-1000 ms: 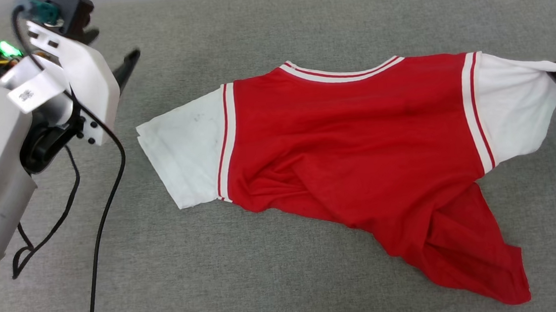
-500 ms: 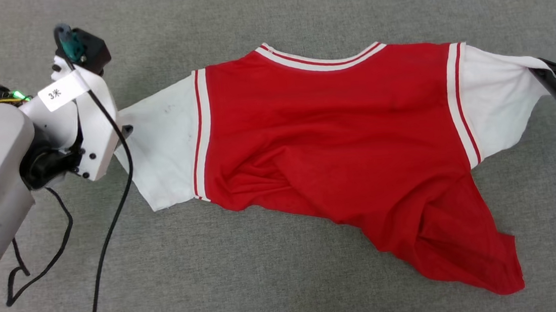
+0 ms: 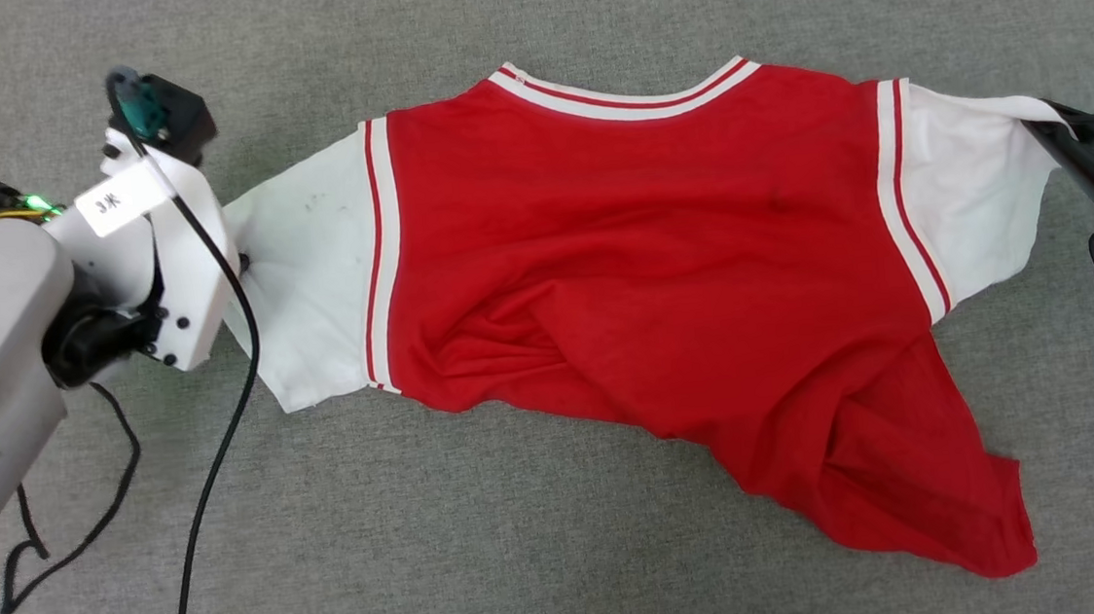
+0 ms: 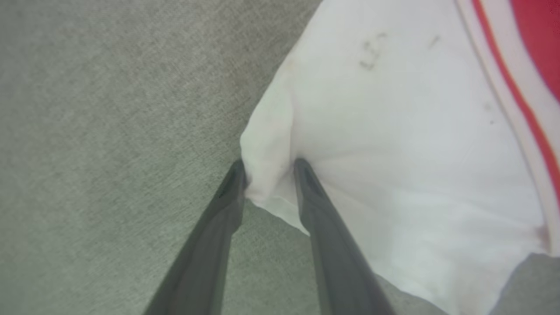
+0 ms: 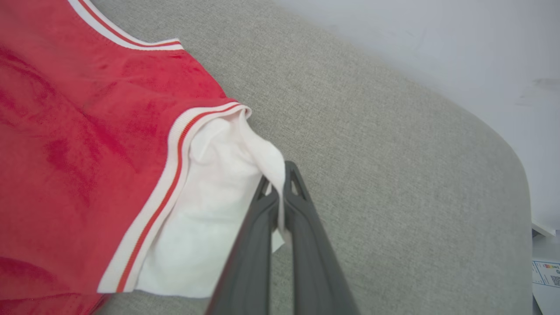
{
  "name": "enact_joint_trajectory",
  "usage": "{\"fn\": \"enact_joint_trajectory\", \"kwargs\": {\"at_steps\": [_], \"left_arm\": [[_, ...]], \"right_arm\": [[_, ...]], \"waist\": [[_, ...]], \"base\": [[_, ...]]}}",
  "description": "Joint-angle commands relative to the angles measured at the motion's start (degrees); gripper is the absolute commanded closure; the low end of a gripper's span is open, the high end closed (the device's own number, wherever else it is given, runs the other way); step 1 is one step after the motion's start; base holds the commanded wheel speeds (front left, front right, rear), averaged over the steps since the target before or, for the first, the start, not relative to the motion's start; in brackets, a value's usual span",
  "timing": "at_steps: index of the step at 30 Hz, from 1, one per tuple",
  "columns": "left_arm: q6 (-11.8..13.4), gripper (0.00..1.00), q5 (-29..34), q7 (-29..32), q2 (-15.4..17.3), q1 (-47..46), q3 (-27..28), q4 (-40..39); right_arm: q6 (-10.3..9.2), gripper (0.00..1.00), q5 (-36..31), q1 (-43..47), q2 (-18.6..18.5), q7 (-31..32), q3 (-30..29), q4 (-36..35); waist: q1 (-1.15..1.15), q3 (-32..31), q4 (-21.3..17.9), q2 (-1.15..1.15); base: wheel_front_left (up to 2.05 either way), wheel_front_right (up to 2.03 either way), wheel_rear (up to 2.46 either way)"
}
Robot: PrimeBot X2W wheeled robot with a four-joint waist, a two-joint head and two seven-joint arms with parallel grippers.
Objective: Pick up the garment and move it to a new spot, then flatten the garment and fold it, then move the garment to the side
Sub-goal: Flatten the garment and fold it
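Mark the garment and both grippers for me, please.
garment (image 3: pixel 639 241), head view, on the red body panel.
left gripper (image 4: pixel 270 168), left wrist view, between fingertips at a white sleeve's edge.
right gripper (image 5: pixel 280 178), right wrist view, between fingertips pinching the other sleeve.

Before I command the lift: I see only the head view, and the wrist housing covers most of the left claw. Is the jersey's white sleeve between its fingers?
Observer: Yes. In the left wrist view a fold of the white sleeve sits between the fingers of the left claw, touching both; they stand apart, so a firm pinch I cannot confirm.
Operator: And the right claw?
Observer: The right wrist view shows the right claw shut on the edge of the other sleeve of the red jersey.
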Motion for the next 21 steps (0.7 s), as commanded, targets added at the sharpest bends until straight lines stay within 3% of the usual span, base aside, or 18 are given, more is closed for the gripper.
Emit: {"fn": "enact_joint_trajectory", "kwargs": {"at_steps": [1,15,21], "left_arm": [[-0.2,1.0,-0.4,0.3,-1.0,3.4,-2.5,0.7],[-0.1,1.0,4.7,-19.8,0.6,-2.5,-2.1,-1.0],[1.6,1.0,8.2,-27.4,1.2,-4.3,-0.4,-4.3]], "right_arm": [[-0.08,1.0,0.1,-0.6,0.3,-0.3,0.1,0.1],[-0.09,1.0,0.3,-1.5,0.3,-4.9,-0.8,4.2],[-0.09,1.0,0.3,-2.6,-0.9,-6.4,-1.5,4.8]], "waist": [[0.0,-0.2,0.1,0.0],[0.0,-9.0,3.0,0.0],[0.0,-13.3,4.3,0.0]], "base": [[0.0,0.0,0.0],[0.0,0.0,0.0],[0.0,0.0,0.0]]}}
